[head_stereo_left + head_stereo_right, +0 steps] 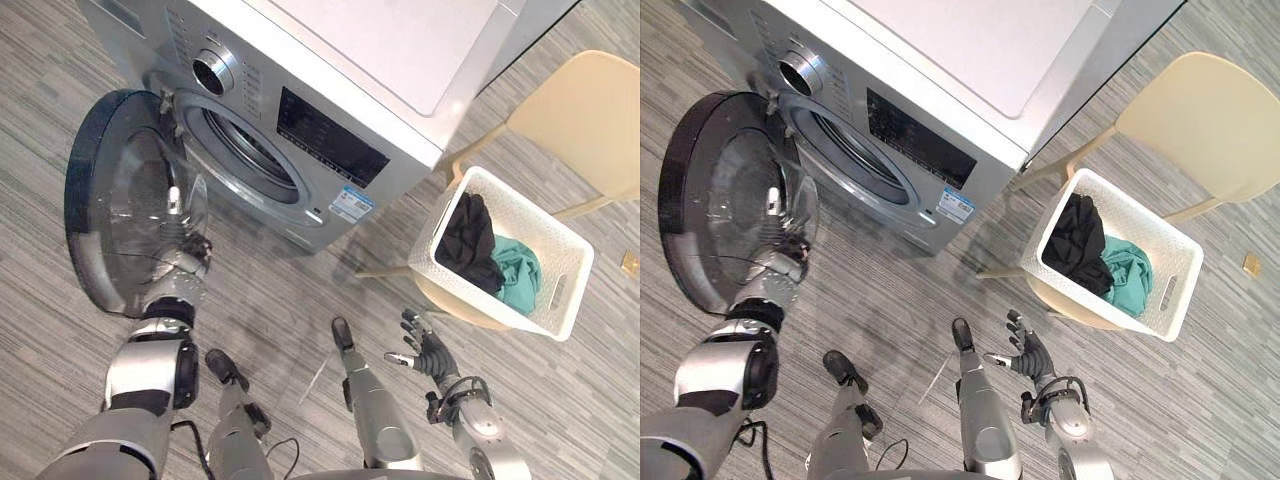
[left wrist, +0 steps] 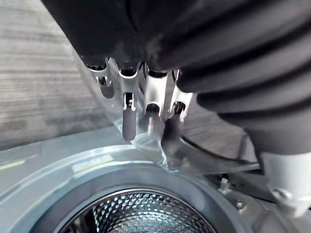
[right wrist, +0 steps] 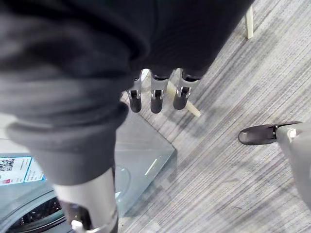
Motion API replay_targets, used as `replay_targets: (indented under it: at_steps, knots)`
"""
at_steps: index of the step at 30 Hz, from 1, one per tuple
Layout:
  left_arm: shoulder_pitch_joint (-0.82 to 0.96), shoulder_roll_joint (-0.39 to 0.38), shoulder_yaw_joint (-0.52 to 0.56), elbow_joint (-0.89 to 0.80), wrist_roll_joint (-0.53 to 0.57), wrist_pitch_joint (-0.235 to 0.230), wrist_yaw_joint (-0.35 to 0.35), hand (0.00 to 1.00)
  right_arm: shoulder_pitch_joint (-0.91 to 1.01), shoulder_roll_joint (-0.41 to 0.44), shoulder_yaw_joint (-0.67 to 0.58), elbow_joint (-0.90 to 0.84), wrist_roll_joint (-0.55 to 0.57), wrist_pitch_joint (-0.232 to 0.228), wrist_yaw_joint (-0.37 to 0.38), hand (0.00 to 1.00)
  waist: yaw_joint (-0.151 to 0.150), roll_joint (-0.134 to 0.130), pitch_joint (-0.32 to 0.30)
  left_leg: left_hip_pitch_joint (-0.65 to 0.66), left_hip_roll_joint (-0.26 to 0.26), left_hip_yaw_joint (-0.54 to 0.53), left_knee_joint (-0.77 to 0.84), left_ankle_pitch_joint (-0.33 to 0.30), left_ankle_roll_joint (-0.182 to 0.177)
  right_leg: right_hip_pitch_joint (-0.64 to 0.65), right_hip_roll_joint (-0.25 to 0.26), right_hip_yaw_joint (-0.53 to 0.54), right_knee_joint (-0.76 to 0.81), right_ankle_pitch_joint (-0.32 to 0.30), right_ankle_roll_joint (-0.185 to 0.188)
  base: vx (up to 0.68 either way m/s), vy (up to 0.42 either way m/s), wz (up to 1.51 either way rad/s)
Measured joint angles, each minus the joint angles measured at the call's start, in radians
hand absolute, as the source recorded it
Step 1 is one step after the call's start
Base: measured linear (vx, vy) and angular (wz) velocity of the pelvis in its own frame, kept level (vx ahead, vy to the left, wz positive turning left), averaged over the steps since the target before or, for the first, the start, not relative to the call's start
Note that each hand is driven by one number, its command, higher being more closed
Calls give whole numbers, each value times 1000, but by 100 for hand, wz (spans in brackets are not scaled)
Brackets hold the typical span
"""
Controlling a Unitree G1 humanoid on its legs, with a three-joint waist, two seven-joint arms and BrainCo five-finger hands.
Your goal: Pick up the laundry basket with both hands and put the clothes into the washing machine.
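Note:
A white laundry basket (image 1: 447, 262) rests on the seat of a beige chair (image 1: 590, 115) to the right of the washing machine (image 1: 330, 60). Inside it lie a black garment (image 1: 470, 240) and a teal garment (image 1: 518, 272). My right hand (image 1: 427, 350) hovers low over the floor in front of the basket, apart from it, with its fingers (image 3: 154, 99) spread and holding nothing. My left hand (image 1: 188, 262) is at the lower edge of the machine's open round door (image 1: 110, 190). Its straight fingers (image 2: 127, 119) lie against the door's clear glass bowl.
The drum opening (image 1: 245, 150) faces down and left, and its steel drum (image 2: 146, 216) is bare inside. The swung-out door takes up the floor at the left. Striped grey floor (image 1: 290, 300) lies between the door and the chair's legs.

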Motion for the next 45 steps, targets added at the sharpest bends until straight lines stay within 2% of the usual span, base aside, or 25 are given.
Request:
replay_targets:
  at_steps: [3, 7, 9, 11, 13, 18, 21, 23, 25, 28, 30, 31, 32, 33, 35, 37, 38, 39, 40, 42, 45]
  knots:
    - [-44, -3, 44, -10, -98, -40, 33, 0, -3, 4, 0, -31, 1, -6, -23, 0, -15, 1, 14, -24, 8, -1, -1, 5, -6, -26, 8, 1, -1, 8, -5, -13, -12, -5]
    - [-44, -2, 139, -27, -140, -68, 93, 0, 8, 4, 0, -29, 1, -5, -40, 0, -11, 12, 26, -24, 18, -4, -3, 8, -10, -25, 17, -3, 0, 10, -7, -1, -5, 0]
    - [-30, -1, 177, -27, -140, -72, 102, 0, 10, 4, -1, -29, 0, -5, -42, 0, -6, 21, 32, -23, 17, -7, 0, 10, -11, -20, 15, -8, 0, 10, -7, 20, -7, 6]
    - [4, -1, 193, -27, -137, -72, 102, 0, 13, 3, -1, -27, 0, -5, -40, 0, 13, 30, 39, -13, 17, -13, 0, 10, -11, -3, 14, -17, -1, 9, -8, 21, -7, 11]
    - [42, -1, 194, -29, -131, -74, 101, 0, 12, 4, -2, -26, -3, -5, -40, 0, 13, 43, 47, -8, 15, -36, 0, 10, -11, 21, 10, -39, -9, 8, -8, 19, -11, 25]
    - [178, -17, 196, -32, -88, -73, 93, 0, -5, 4, -21, 79, -12, -3, -41, 0, 39, 45, 48, 20, 1, -61, 0, 9, -11, 67, -1, -65, -13, -2, -5, 15, -7, 20]
    - [309, -38, 215, -45, -7, -54, 69, 0, -38, 8, -56, 160, -34, 12, -44, 0, 43, 51, 47, 46, -13, -60, 0, 7, -13, 97, -14, -69, -14, -8, 1, 14, 5, 12]
    - [385, -82, 216, -47, 51, -41, 49, 0, -44, 10, -104, 212, -52, 17, -45, 0, 50, 75, 40, 55, -22, -63, 0, 7, -13, 115, -24, -79, -14, -13, 4, 15, 7, 18]
    - [495, -154, 181, -49, 151, -26, 22, 0, -46, 10, -149, 315, -65, 29, -53, 0, 71, 118, 17, 78, -26, -78, -1, 4, -10, 151, -30, -97, -13, -22, 4, 34, -3, 23]
    - [628, -214, 98, -52, 311, -10, -30, 0, -74, 11, -197, 468, -93, 38, -62, 0, 70, 166, -20, 102, -28, -110, -6, 0, -6, 195, -33, -131, -8, -46, 1, 21, -20, 34]
    - [738, -275, 30, -54, 453, -1, -74, 0, -103, 10, -274, 636, -109, 51, -65, 0, 96, 204, -56, 139, -30, -119, -7, -20, -15, 234, -36, -144, 5, -67, -2, 25, -12, 19]
    - [763, -288, 25, -54, 497, 2, -83, 0, -110, 10, -290, 672, -112, 57, -67, 0, 103, 212, -62, 149, -30, -121, -7, -21, -15, 244, -36, -146, 6, -75, 4, 7, -7, 9]
    - [809, -315, 16, -44, 578, 11, -101, 0, -118, 10, -315, 746, -118, 62, -72, 0, 122, 226, -77, 165, -31, -126, -7, -27, -15, 262, -37, -149, 11, -82, 4, -4, -6, 12]
    - [828, -324, 17, -42, 602, 13, -103, 0, -123, 11, -323, 777, -120, 62, -73, 0, 124, 230, -84, 167, -32, -132, -7, -27, -16, 267, -38, -155, 15, -87, 4, -8, -11, 26]
    - [878, -334, 21, -33, 723, 21, -106, 0, -147, 26, -354, 892, -119, 65, -75, 0, 124, 231, -97, 178, -32, -160, -6, -29, -17, 283, -38, -180, 47, -111, 2, 5, -12, 37]
    - [889, -330, 70, -26, 773, 31, -102, 0, -149, 46, -403, 943, -116, 70, -84, 0, 142, 223, -107, 205, -28, -168, 5, -45, -35, 302, -39, -197, 98, -151, -2, 25, -19, 35]
    - [890, -332, 94, -26, 775, 35, -102, 0, -150, 53, -418, 953, -116, 72, -84, 0, 147, 218, -109, 208, -17, -169, 27, -56, -45, 308, -39, -199, 117, -165, -4, 21, -70, 22]
    - [900, -345, 154, -30, 773, 40, -103, 0, -147, 65, -439, 962, -116, 77, -85, 0, 166, 207, -116, 206, 4, -168, 102, -102, -66, 318, -36, -200, 151, -190, -12, 24, -123, -2]
    - [916, -358, 235, -44, 766, 42, -103, 0, -141, 68, -440, 961, -116, 82, -84, 0, 182, 205, -120, 203, 38, -168, 199, -133, -52, 332, -23, -197, 193, -217, -24, 26, -131, -11]
    - [949, -369, 311, -48, 738, 53, -104, 0, -138, 73, -440, 959, -118, 83, -85, 0, 181, 205, -139, 187, 69, -192, 335, -167, -40, 341, -16, -185, 251, -263, -35, 39, -96, -19]
    - [953, -397, 364, -49, 701, 56, -118, 0, -140, 82, -459, 956, -126, 91, -85, 0, 192, 211, -161, 118, 63, -302, 509, -158, -28, 342, -20, -161, 283, -279, -38, 27, -112, -18]
